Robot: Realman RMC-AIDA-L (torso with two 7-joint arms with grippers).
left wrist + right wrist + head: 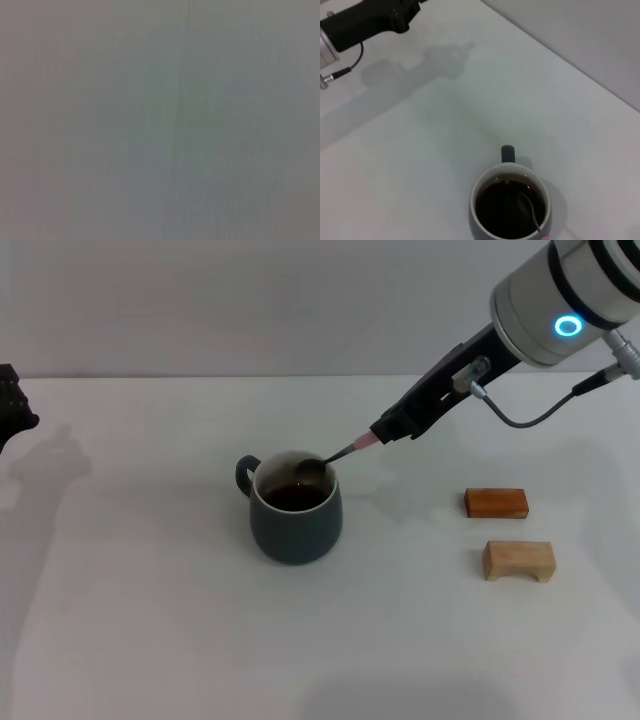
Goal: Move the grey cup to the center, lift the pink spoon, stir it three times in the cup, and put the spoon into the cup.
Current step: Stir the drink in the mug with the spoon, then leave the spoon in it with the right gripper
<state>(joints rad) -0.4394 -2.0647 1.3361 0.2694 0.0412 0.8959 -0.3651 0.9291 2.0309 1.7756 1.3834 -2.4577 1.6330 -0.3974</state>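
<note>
We note the right gripper (385, 432) clamped on the slim pink spoon (345, 452), its metal bowl inside the rounded ceramic grey cup (295, 520); the left gripper's finger state we cannot tell.

My right arm (560, 310) is a white cylinder with black bands, a glowing blue ring (568, 326), and a black cable (540, 415).

left wrist view gives only a flat grey blur, nothing legible. left end effector (12, 400) is cut by the head view's edge, its fingers unseen. the pink spoon (340, 455) handle vanishes inside the right end effector (385, 432); its bowl sits in the grey cup (295, 512) above its dark liquid.
</note>
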